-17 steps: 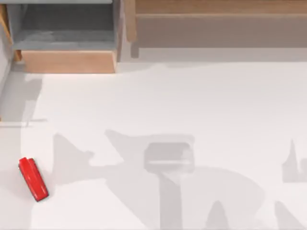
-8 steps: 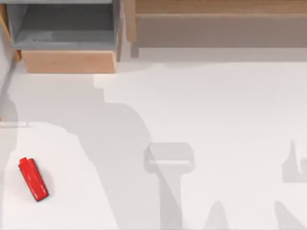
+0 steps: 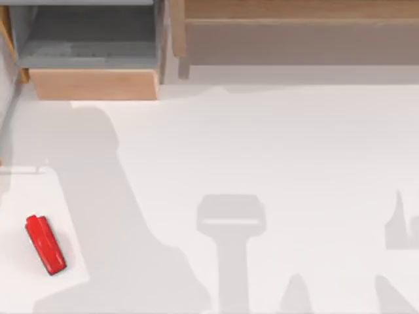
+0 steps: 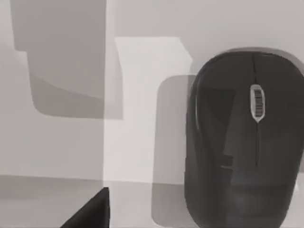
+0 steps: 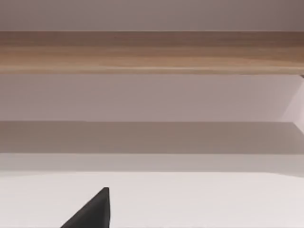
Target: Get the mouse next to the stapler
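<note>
Stapler [image 3: 45, 244], red, lies w/ nothing around it at white counter [image 3: 275, 144] front left. Black mouse [image 4: 244, 142] sits on counter below left wrist cam. Claw state: can't tell for either arm.

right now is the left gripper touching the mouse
Cannot tell. Left wrist view shows the mouse lying on the table, with no plain contact or gap.

Glossy red stapler [image 3: 45, 244]; matt black mouse [image 4: 242, 142].
</note>
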Controlling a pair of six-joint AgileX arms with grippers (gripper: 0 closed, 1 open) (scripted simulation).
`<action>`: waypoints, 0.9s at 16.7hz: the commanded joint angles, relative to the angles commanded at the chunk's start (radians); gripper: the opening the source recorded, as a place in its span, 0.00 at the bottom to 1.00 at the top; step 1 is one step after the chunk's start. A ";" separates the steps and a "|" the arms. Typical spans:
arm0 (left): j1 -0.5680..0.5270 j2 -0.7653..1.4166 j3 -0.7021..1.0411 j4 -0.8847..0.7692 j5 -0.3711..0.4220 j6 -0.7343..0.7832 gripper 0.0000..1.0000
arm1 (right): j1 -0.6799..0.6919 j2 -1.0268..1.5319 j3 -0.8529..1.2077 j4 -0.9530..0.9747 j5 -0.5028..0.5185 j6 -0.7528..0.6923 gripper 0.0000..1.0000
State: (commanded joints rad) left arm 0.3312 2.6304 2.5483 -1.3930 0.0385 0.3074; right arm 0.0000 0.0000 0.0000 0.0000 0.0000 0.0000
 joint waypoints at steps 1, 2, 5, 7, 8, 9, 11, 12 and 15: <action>-0.002 0.011 0.013 -0.004 0.001 0.001 1.00 | 0.000 0.000 0.000 0.000 0.000 0.000 1.00; -0.002 0.011 0.013 -0.004 0.001 0.001 1.00 | 0.000 0.000 0.000 0.000 0.000 0.000 1.00; -0.002 0.011 0.013 -0.004 0.001 0.001 1.00 | 0.000 0.000 0.000 0.000 0.000 0.000 1.00; 0.001 0.010 0.009 -0.001 0.000 0.001 1.00 | 0.000 0.000 0.000 0.000 0.000 0.000 1.00; 0.001 0.005 -0.002 0.007 0.000 0.002 1.00 | 0.000 0.000 0.000 0.000 0.000 0.000 1.00; 0.002 -0.004 -0.022 0.019 0.000 0.004 1.00 | 0.000 0.000 0.000 0.000 0.000 0.000 1.00; 0.005 -0.026 -0.076 0.049 0.000 0.007 1.00 | 0.000 0.000 0.000 0.000 0.000 0.000 1.00; 0.007 -0.038 -0.105 0.066 0.000 0.009 1.00 | 0.000 0.000 0.000 0.000 0.000 0.000 1.00; 0.011 -0.066 -0.176 0.108 0.000 0.014 1.00 | 0.000 0.000 0.000 0.000 0.000 0.000 1.00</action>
State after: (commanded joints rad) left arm 0.3424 2.5648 2.3727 -1.2853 0.0386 0.3212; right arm 0.0000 0.0000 0.0000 0.0000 0.0000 0.0000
